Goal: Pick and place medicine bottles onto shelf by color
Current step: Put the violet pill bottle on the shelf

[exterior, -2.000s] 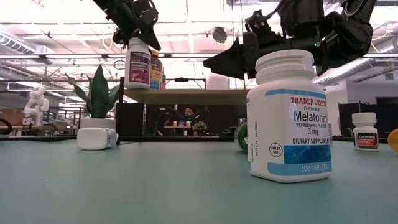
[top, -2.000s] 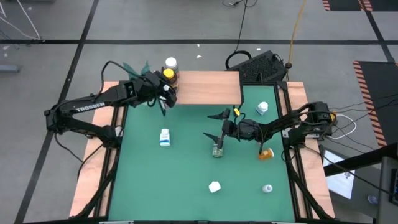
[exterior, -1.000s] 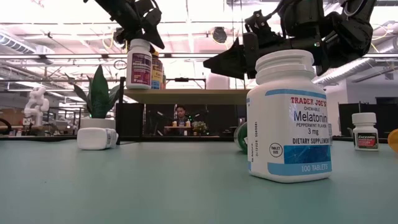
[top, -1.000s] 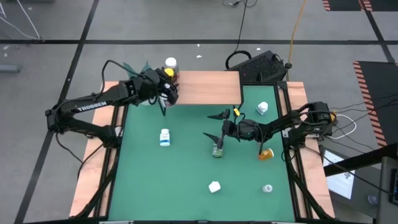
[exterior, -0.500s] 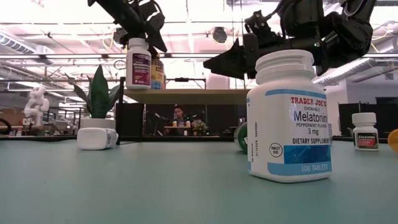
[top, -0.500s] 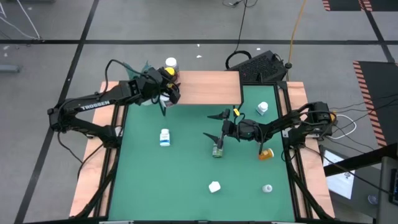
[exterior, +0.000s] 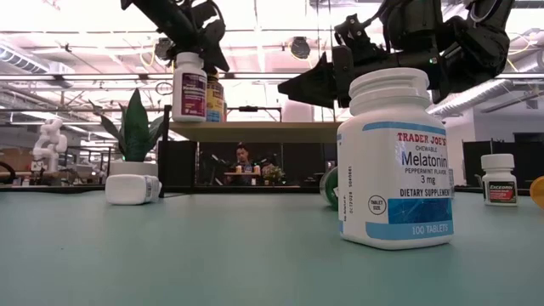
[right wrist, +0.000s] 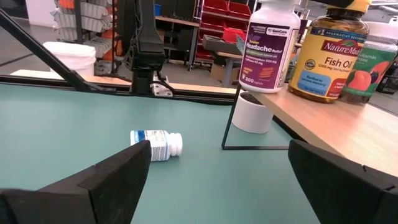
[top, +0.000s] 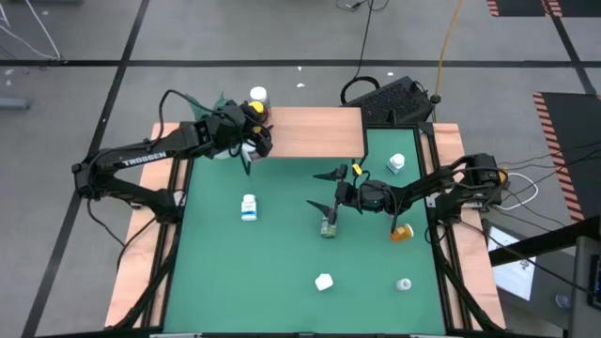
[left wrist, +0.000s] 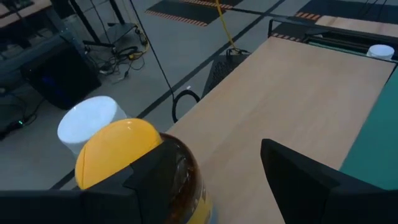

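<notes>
The shelf (top: 315, 131) stands at the table's far side. At its left end three bottles stand on their bases: a white Headache bottle (exterior: 189, 85) (right wrist: 270, 43), an amber one with a yellow cap (left wrist: 124, 162) (right wrist: 328, 56), and a white-capped one (left wrist: 87, 121). My left gripper (top: 258, 134) (left wrist: 214, 146) hovers open over that end; one finger is in front of the amber bottle and part of that bottle and bare shelf show between the fingers. My right gripper (top: 326, 190) (right wrist: 219, 149) is wide open and level over the table's middle, just beyond a green bottle (top: 329, 225).
A white bottle (top: 248, 207) lies on its side left of centre. A Melatonin bottle (exterior: 395, 157) and a small one (top: 404, 284) stand near the front, an orange one (top: 402, 231) and a white-capped one (top: 396, 164) at the right. A potted plant (exterior: 136, 127) stands beside the shelf.
My left gripper has edged a little toward the far right, off the top of the white Headache bottle's cap, and rolled slightly. That bottle has stayed standing where it was on the shelf.
</notes>
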